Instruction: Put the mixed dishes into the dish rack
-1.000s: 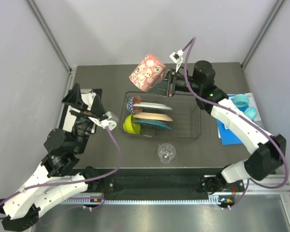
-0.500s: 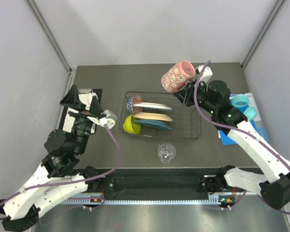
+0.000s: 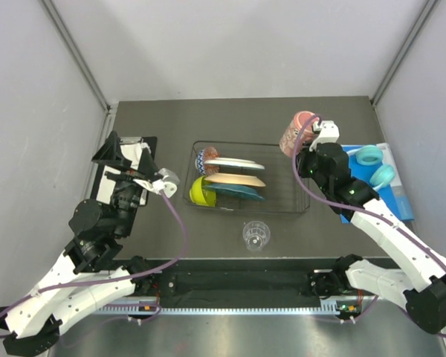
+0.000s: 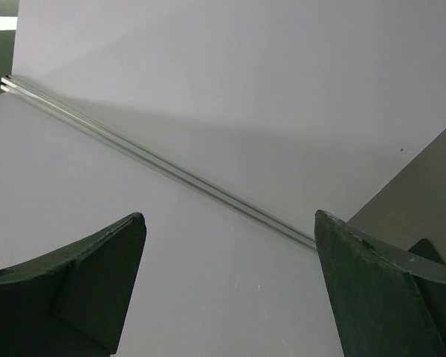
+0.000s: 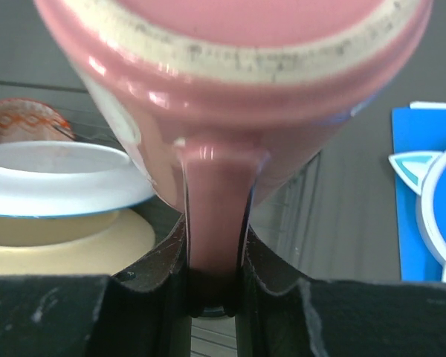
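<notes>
**Ana:** Where was the mug [image 3: 295, 134] at that moment?

**Me:** In the air over the far right corner of the rack [image 3: 286, 190], tilted with its mouth down. My right gripper [image 5: 212, 286] was clenched on the handle alone, a thin hold for a heavy cup.

**Ana:** So how did you mean to set it down?

**Me:** The plates [image 3: 234, 179] and bowls filled the rack's left and middle, and its right end was bare, so I judged that to be the spot. I wanted a slow, straight descent that cleared the wire rim. I would have let go only once the wires carried the mug, because it might have swung on its handle.

**Ana:** And your other arm?

**Me:** The left gripper [image 4: 229, 217] was spread wide and held nothing, off by the table's left edge. The glass [image 3: 256, 235] stood on the table just beside the rack's near edge, not yet loaded.
</notes>
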`<action>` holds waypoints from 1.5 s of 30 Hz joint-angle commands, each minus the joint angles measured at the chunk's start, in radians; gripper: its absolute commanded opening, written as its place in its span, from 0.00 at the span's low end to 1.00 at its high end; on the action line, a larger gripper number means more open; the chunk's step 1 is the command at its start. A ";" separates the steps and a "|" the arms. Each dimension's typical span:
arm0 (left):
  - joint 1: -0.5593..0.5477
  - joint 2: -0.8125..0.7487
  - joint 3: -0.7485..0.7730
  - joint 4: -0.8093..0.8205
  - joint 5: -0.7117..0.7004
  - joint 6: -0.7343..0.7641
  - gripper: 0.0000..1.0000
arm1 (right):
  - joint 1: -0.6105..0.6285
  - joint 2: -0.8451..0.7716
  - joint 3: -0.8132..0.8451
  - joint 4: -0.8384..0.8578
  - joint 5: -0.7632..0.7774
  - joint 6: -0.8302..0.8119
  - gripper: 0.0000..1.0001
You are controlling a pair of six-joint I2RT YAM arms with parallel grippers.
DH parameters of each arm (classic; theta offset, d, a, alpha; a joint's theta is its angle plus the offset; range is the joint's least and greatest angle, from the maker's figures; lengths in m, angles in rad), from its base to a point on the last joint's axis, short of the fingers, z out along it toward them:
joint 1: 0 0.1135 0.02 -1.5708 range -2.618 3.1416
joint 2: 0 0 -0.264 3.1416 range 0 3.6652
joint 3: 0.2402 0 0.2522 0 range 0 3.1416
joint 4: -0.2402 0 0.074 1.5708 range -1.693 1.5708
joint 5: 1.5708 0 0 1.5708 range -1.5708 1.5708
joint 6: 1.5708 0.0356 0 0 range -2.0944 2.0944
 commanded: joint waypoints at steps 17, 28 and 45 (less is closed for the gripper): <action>0.003 0.022 -0.008 -0.112 -0.049 -0.236 0.99 | 0.074 0.066 -0.076 0.168 0.092 0.032 0.00; 0.003 0.009 0.003 -0.191 -0.069 -0.296 0.99 | 0.102 0.169 -0.091 0.213 0.095 0.037 0.00; 0.003 0.003 -0.012 -0.147 -0.075 -0.263 0.99 | 0.100 0.336 -0.046 0.156 0.144 0.052 0.00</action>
